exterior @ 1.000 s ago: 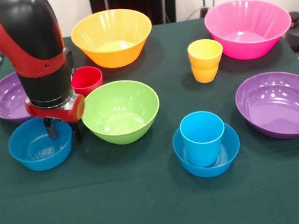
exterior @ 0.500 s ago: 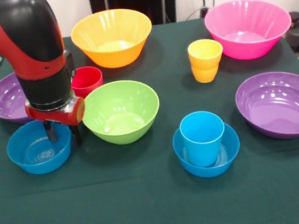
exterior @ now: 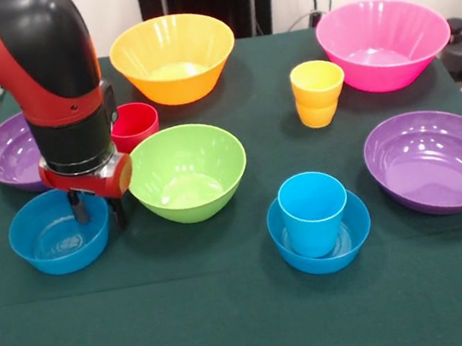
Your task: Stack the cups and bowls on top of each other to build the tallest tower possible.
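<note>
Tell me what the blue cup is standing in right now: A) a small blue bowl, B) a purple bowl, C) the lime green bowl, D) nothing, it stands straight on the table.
A: the blue cup stands upright inside a small blue bowl near the middle of the table, apart from the lime green bowl and the purple bowl on either side of it.

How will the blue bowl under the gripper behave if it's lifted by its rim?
The blue bowl looks like thin glossy plastic, so probably light and stiff, but slippery between the fingers. The gripper straddles its rim on one side only, so it will likely tilt as it rises. Its wide, low shape should resist tipping while it is on the table.
</note>
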{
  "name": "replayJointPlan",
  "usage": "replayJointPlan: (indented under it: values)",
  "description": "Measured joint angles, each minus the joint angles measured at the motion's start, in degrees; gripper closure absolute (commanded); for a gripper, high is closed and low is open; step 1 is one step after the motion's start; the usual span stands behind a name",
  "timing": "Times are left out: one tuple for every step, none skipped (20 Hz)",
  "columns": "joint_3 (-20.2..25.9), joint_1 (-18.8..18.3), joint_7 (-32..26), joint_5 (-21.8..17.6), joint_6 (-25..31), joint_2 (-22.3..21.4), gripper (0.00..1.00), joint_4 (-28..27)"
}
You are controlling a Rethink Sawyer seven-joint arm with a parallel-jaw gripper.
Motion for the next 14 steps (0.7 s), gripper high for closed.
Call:
replayJointPlan:
  values:
    - [0.01, 0.03, 0.00, 0.00, 0.02, 0.05, 0.00, -0.11]
    - [0.02, 0.11, 0.00, -0.01, 0.04, 0.15, 0.00, -0.41]
    - [0.02, 0.15, 0.00, -0.01, 0.04, 0.18, 0.00, -0.51]
    - [0.03, 0.17, 0.00, -0.01, 0.02, 0.21, 0.00, -0.58]
    - [0.05, 0.20, 0.00, -0.01, 0.04, 0.24, 0.00, -0.68]
    - [0.05, 0.34, 0.00, -0.01, 0.20, 0.34, 0.00, -0.99]
    - [0.05, 0.41, 0.00, -0.02, 0.32, 0.39, 0.00, -1.13]
    - [0.04, 0.47, 0.00, -0.02, 0.43, 0.42, 0.00, -1.23]
    - [0.05, 0.59, 0.00, -0.01, 0.61, 0.49, 0.00, -1.44]
    - [0.04, 0.77, 0.00, -0.02, 0.87, 0.59, 0.00, -1.76]
    - [0.05, 0.86, 0.00, -0.02, 1.00, 0.65, 0.00, -1.95]
    - [0.05, 1.18, 0.00, -0.02, 1.36, 0.84, 0.00, -2.48]
    - [0.05, 1.31, 0.00, 0.01, 1.49, 0.91, 0.00, -2.69]
    - [0.06, 1.45, 0.00, 0.02, 1.57, 0.98, 0.00, -2.89]
